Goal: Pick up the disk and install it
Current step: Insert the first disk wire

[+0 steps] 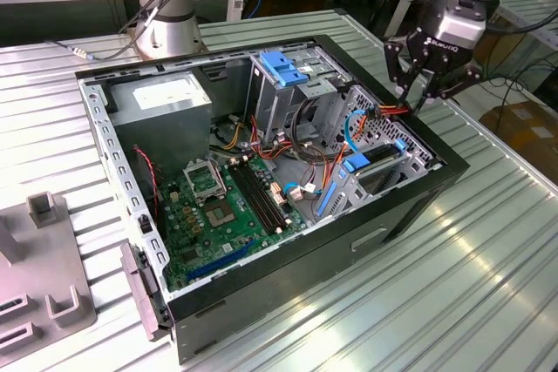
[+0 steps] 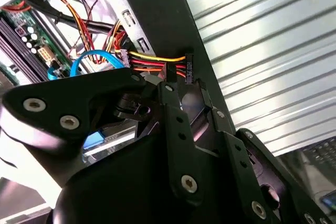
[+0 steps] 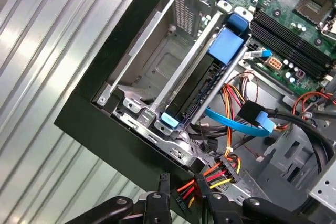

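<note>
**A:** Exterior view first. Where's the disk (image 1: 382, 157)?

**B:** It's on edge in the bay at the corner of the computer case (image 1: 261, 272), on the exterior view's right. The gripper (image 1: 420, 98) hangs just above that corner, with red and yellow wires (image 1: 392, 111) running from its tip. The tall cage (image 1: 283, 71) and the motherboard (image 1: 218, 206) are well apart from it.

**A:** And the second wrist view?

**B:** The gripper (image 2: 185, 85) is part open around the black power plug (image 2: 188, 69), just beside the case wall. My worry is that short wires will tug back, so the plug could twist in the grip or slip out. The blue data cable (image 2: 92, 59) loops close by (an easy snag).

**A:** First wrist view?

**B:** The disk (image 3: 202, 85) shows as a dark slab between its blue tabs. It looks seated, though I can't be sure from this angle. The blue data cable (image 3: 247, 121) lies loose across the way to the disk's end, and the wires (image 3: 210, 174) fan out near it. If the plug goes in tilted, it could jam against the bay's metal lip, and dragging it could hook the blue cable.
</note>
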`<state>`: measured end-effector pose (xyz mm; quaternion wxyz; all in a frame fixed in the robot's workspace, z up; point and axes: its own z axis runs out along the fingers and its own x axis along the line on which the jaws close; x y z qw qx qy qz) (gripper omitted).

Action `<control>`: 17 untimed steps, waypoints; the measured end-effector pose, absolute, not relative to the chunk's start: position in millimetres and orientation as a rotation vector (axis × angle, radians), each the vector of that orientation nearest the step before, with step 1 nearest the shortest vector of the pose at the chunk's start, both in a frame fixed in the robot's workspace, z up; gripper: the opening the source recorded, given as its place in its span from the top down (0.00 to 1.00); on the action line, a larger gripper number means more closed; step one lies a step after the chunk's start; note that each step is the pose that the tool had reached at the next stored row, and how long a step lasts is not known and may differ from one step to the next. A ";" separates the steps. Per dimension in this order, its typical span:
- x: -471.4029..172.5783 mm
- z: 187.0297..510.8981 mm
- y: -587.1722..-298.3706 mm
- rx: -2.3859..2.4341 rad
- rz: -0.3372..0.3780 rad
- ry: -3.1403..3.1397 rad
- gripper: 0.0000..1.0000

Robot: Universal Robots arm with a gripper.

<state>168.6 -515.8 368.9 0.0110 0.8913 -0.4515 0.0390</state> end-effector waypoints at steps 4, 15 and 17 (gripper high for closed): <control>168.6 368.7 -515.8 2.839 0.123 -1.295 0.68; 168.7 368.7 -515.8 2.857 0.124 -1.258 0.68; 168.7 368.7 -515.8 2.856 0.124 -1.258 0.68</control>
